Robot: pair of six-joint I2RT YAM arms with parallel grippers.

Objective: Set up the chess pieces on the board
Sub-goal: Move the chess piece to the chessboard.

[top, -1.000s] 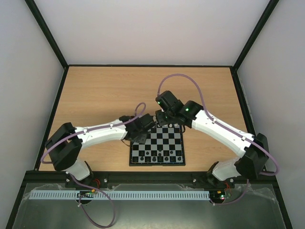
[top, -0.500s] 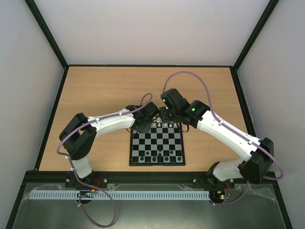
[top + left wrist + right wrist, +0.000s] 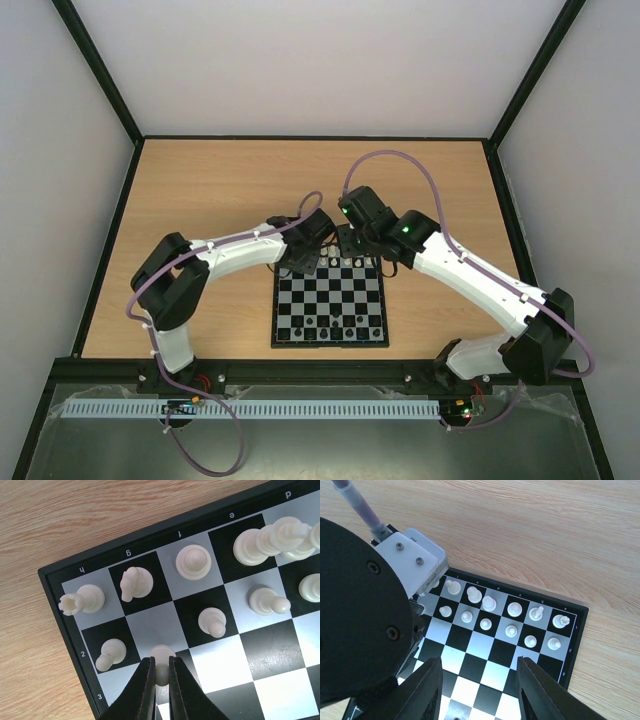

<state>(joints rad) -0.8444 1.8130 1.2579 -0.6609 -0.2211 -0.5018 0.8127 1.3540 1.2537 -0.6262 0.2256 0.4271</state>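
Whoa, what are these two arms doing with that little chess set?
The left gripper is pinched on a white pawn near a corner of the board, among the other white pieces standing in two rows along that edge. The right gripper hangs open above the board, holding nothing.

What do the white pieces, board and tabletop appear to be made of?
White pieces: likely moulded plastic, smooth cream with slight sheen. Board: pale squares look brushed-silvery, perhaps printed metal or plastic. Tabletop: matt wood grain, possibly laminate.
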